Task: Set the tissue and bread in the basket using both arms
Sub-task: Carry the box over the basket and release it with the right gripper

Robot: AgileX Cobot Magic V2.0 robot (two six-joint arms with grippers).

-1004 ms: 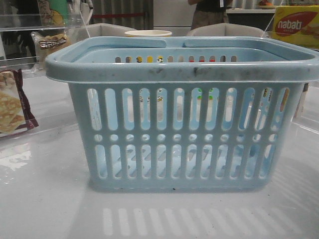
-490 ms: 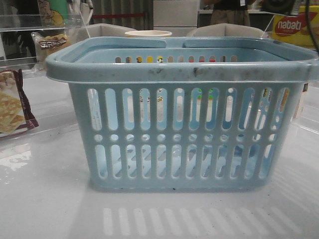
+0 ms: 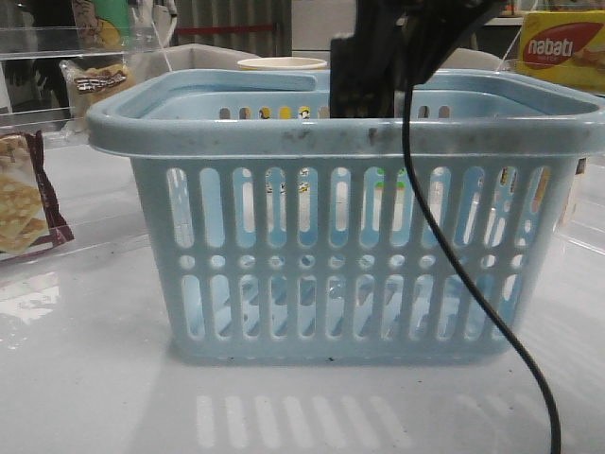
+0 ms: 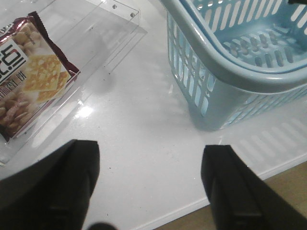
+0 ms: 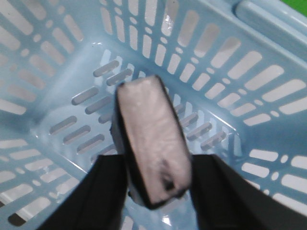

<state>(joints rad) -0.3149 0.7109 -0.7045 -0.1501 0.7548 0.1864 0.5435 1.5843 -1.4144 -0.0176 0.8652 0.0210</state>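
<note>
Nearest: white table [image 3: 85, 378], glossy, carrying the slot pattern of the basket as a reflection.

Basket [image 3: 350, 236]: light blue plastic, slotted and round-holed walls, thick scuffed rim. Floor bare in the right wrist view; from the front the interior is only glimpsed through the slots.

Right gripper [image 5: 153, 182]: down inside the basket, both dark fingers clenched on the tissue [image 5: 151, 139], a small packet with a pale face and black edges, held on end over the basket floor and not touching it. From the front only the dark arm and a black cable [image 3: 444, 255] hanging across the basket's near wall are seen; the packet itself is hidden there.

Left gripper [image 4: 151, 187]: over bare table beside the basket's corner, fingers spread wide, nothing between them. Not seen from the front.

Cracker bag [image 4: 29, 81]: maroon-edged, lying in a clear plastic tray [image 4: 110, 33], left of the basket.

Farther back: bread [image 3: 95, 80], a clear packet with a dark label band, on a clear shelf at far left. A cream bowl rim [image 3: 281, 63] behind the basket. Yellow Nabati box [image 3: 562, 47] at far right.
</note>
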